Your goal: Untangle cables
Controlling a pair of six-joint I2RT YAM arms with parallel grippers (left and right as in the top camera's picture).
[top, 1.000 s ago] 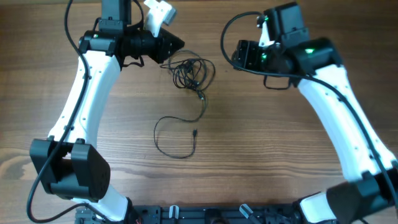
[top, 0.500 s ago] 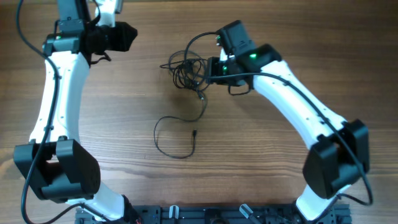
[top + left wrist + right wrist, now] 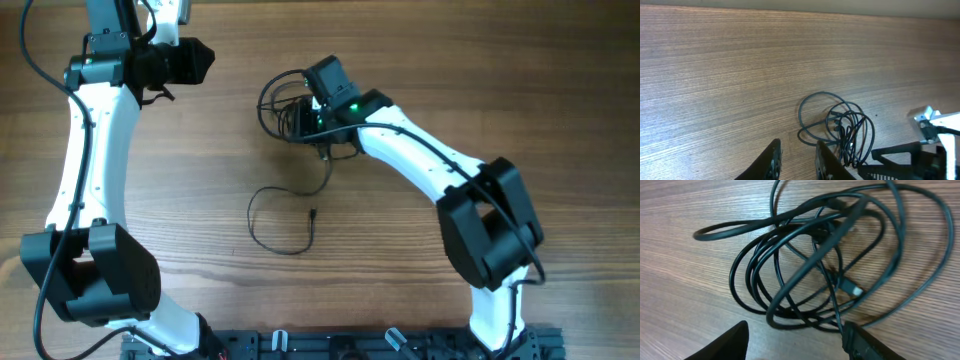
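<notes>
The cables form a black tangle at the table's far middle. One thin cord runs down from it to a loose loop that ends in a small plug. My right gripper is down at the tangle's right side. In the right wrist view the coils lie just ahead of my right gripper, which is open with one thin strand against its right finger. My left gripper hangs well left of the tangle. It is narrowly open over bare wood, with the coils ahead to its right.
The wooden table runs past the cables on all sides. My right arm's white link crosses from the lower right toward the tangle. A black rail lines the near edge.
My right arm has swung left from the far right down onto the tangle, its jaws somewhat narrower. My left arm has pulled away from the tangle to the far left.
</notes>
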